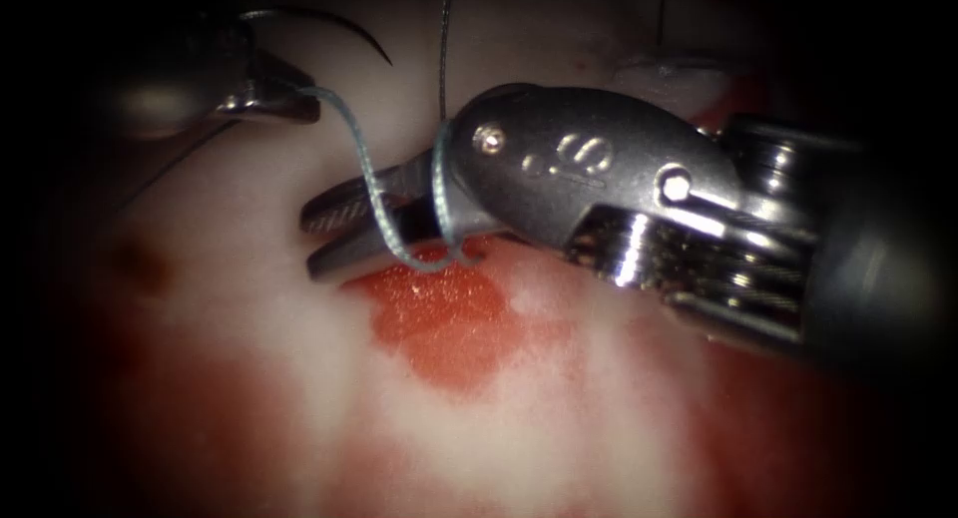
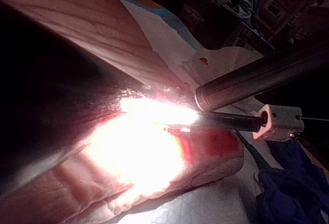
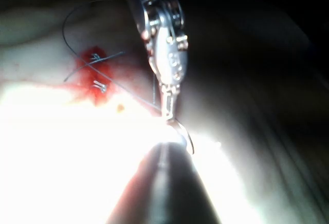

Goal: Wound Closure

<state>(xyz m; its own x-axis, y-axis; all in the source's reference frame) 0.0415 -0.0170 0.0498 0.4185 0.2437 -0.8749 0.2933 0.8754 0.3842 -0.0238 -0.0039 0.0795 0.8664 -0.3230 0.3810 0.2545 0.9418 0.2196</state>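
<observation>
My right tool reaches in from the right, low over the tissue, with its jaws slightly open and nothing clamped between them. The pale thread runs from my left tool down across these jaws, dips to the tissue and wraps back up around the right tool's neck. At the upper left, the left tool's jaws are shut on the pale thread, with the curved needle behind them. The needle is clear of the tissue, its tip pointing right. The right wrist view has the left tool just above the needle.
A patch of red fluid lies under the right jaws. A dark thread rises at the top middle, and another strand stands at a pale tissue ridge further right. Stitches cross a red spot in the right wrist view.
</observation>
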